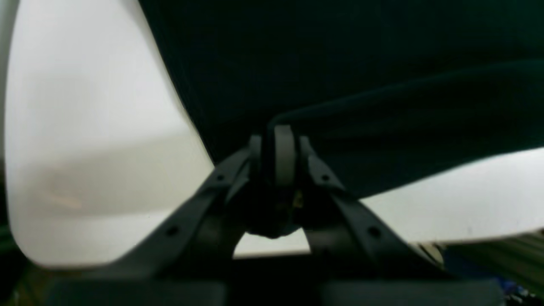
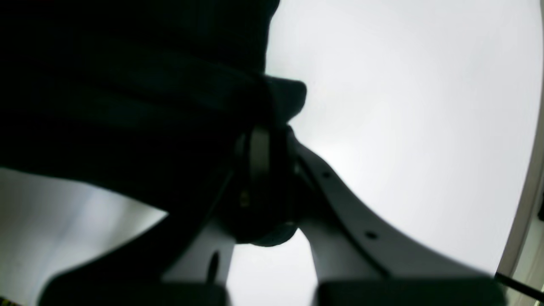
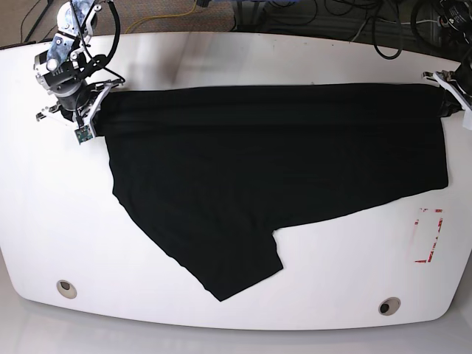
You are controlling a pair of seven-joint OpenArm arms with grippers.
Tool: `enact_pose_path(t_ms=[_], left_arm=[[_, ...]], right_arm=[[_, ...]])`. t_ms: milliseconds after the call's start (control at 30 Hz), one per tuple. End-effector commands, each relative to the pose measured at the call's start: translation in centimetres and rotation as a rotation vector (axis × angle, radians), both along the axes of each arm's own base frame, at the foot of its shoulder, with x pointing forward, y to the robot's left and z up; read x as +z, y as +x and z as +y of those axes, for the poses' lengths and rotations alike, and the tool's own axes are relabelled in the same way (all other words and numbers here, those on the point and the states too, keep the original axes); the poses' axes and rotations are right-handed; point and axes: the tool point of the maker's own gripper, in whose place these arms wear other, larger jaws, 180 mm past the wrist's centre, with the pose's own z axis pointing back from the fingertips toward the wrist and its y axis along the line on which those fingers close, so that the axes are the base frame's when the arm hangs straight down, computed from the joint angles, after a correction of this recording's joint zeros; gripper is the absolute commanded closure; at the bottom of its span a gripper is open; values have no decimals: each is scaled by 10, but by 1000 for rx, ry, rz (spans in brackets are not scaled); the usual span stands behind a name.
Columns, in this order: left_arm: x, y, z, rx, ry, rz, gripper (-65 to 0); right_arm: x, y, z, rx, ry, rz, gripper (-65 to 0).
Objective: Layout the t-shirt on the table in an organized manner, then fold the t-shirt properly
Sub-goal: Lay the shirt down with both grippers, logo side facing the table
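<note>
White counter (image 3: 221, 55) is partly covered: your t-shirt (image 3: 273, 169) lies stretched side to side along the far edge. Left tool (image 1: 278, 146) is clamped on one far corner, right tool (image 2: 265, 140) on the other, so the long axis runs straight between them.

t-shirt (image 3: 273, 169) blocking table (image 3: 221, 59) middle, bare margins passable all around

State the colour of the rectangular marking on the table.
Red marking, seen best in the base view.
</note>
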Motion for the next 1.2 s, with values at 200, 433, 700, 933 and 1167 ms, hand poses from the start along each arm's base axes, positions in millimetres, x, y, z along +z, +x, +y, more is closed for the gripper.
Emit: enact_pose_path(t_ms=[200, 433, 700, 933, 1167], left_arm=[[-13, -29, 0, 5, 5, 79, 0], [-28, -62, -1, 12, -2, 174, 0], [-34, -77, -2, 15, -4, 217, 0], [-37, -83, 1, 13, 14, 246, 0], [-43, -88, 3, 4, 55, 292, -117]], right_arm=[[2, -4, -3, -24, -13, -7, -14], [1, -4, -1, -26, -5, -8, -14], [0, -4, 0, -26, -3, -7, -17], [-2, -7, 0, -26, -3, 4, -25], [-2, -8, -1, -29, -4, 5, -244]])
